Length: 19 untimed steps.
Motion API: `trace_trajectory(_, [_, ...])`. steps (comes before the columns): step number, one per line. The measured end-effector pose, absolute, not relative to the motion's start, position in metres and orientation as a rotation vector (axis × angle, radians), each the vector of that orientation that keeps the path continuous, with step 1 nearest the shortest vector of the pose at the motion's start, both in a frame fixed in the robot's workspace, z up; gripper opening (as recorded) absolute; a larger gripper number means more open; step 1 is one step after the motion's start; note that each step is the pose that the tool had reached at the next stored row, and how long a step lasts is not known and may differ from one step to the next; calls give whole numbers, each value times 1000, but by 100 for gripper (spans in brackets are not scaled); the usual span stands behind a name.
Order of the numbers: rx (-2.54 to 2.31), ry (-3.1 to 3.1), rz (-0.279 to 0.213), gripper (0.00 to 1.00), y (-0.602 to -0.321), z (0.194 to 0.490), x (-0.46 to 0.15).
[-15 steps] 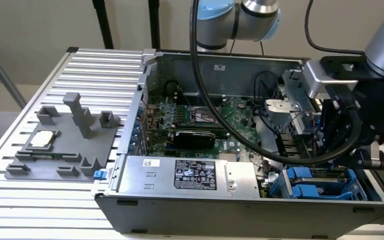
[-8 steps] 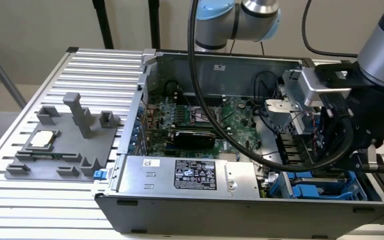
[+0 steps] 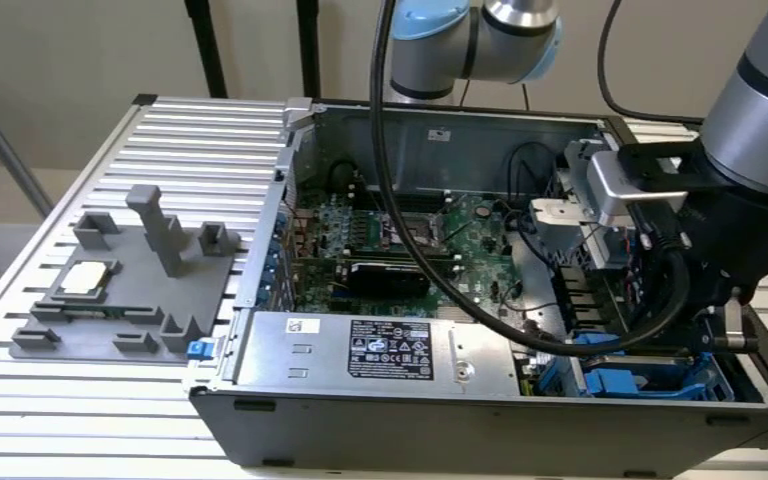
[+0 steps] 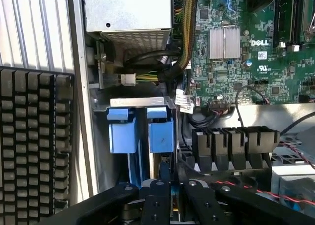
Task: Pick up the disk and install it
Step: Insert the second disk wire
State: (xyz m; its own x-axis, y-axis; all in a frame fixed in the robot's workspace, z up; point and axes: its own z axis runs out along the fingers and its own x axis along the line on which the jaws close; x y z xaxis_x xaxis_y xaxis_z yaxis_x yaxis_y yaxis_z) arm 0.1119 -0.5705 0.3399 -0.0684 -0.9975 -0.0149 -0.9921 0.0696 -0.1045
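My gripper (image 4: 172, 193) hangs low inside the open computer case (image 3: 491, 420), over the drive bay in the front corner at the exterior view's right. Its black fingers (image 4: 156, 198) stand close together on a thin upright edge of silver metal and blue plastic, the disk (image 4: 165, 163) seen edge-on. That edge runs on to a bright blue carrier block (image 4: 160, 132) in the bay. A second blue carrier block (image 4: 122, 134) sits in the neighbouring slot. From the exterior view the arm's dark wrist hides the fingers, and blue carrier plastic (image 3: 624, 382) shows in the bay beneath it.
The silver power supply box (image 3: 357, 345) lies along the case's front wall beside the bay. The green motherboard (image 3: 398, 240) fills the case floor. Black cable connectors (image 4: 231, 144) and a red wire (image 4: 256, 190) crowd the bay's side. A grey fixture (image 3: 131, 290) outside the case holds the processor chip (image 3: 84, 278).
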Motion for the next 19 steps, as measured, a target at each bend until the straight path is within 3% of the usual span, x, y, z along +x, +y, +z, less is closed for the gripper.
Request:
trace_trajectory(10, [-2085, 2226, -111, 0, -571, 334, 112])
trace_trajectory(11, [-2084, 2225, -110, 100, -570, 333, 112])
trace_trajectory(19, [-2087, 2224, -110, 100, -571, 348, 104])
